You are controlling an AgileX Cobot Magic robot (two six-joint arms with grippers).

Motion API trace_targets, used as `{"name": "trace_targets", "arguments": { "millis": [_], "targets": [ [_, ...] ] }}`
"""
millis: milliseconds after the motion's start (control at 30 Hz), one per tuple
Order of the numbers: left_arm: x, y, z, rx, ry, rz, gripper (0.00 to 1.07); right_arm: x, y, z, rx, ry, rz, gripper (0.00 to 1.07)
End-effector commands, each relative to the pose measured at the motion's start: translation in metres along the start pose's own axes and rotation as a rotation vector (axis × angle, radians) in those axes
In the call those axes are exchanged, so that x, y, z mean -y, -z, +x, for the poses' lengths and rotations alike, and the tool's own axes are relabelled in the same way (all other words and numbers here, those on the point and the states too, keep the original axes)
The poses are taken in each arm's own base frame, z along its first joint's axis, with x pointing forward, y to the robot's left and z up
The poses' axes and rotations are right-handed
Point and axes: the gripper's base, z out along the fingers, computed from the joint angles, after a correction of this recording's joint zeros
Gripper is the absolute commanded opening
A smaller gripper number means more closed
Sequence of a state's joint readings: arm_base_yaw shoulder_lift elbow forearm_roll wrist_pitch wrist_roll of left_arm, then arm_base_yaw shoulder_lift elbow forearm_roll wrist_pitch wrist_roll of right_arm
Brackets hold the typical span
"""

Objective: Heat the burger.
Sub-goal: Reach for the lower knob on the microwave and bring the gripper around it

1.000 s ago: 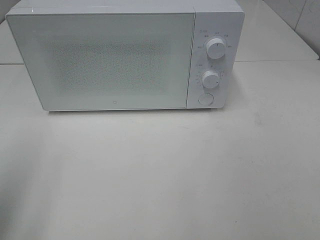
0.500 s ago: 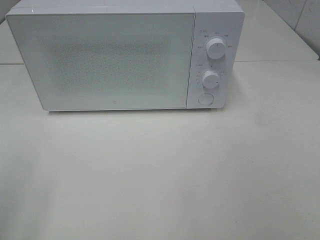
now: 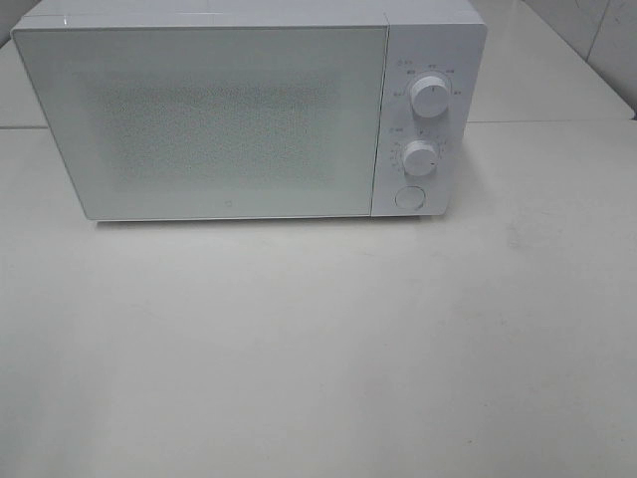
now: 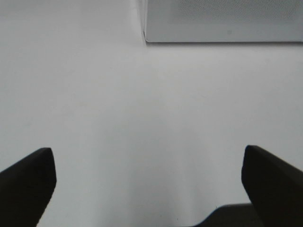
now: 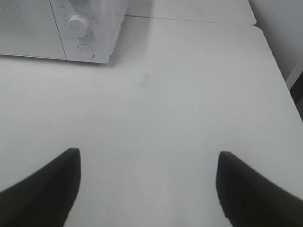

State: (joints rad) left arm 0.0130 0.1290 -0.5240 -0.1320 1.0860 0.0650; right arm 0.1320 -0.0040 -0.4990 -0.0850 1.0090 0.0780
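From high up, nothing has shifted in the last second: the white microwave (image 3: 249, 110) stands far on the table (image 3: 318, 349) with its door (image 3: 199, 119) shut, and the burger is nowhere in sight, perhaps inside. The left wrist view shows my left jaws spread wide and empty, facing the microwave's near left corner. The right wrist view shows my right jaws apart and empty too, nearer than its round button (image 5: 85, 50), so I judge the next move is still waiting.

left hand (image 4: 147, 153), right hand (image 5: 147, 153) — jaws wide, empty
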Motion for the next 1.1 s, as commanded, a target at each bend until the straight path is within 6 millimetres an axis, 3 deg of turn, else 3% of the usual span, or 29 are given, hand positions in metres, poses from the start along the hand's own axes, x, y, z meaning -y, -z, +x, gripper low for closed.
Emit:
{"name": "trace_targets", "arguments": {
  "millis": [33,233,1100],
  "targets": [
    [0.0018,0.0096,0.0062,0.092,0.022,-0.026,1.0,0.0001,0.0031,0.0011,0.039,0.008,0.002,0.76],
    [0.0037,0.0192,0.0135,0.168,0.018,-0.035,1.0,0.0001,0.0031,0.0011,0.039,0.008,0.002,0.76],
    [0.0036,0.0188,0.0135,0.168,0.018,-0.035,1.0,0.0001,0.0031,0.0011,0.039,0.008,0.002,0.76]
  ]
}}
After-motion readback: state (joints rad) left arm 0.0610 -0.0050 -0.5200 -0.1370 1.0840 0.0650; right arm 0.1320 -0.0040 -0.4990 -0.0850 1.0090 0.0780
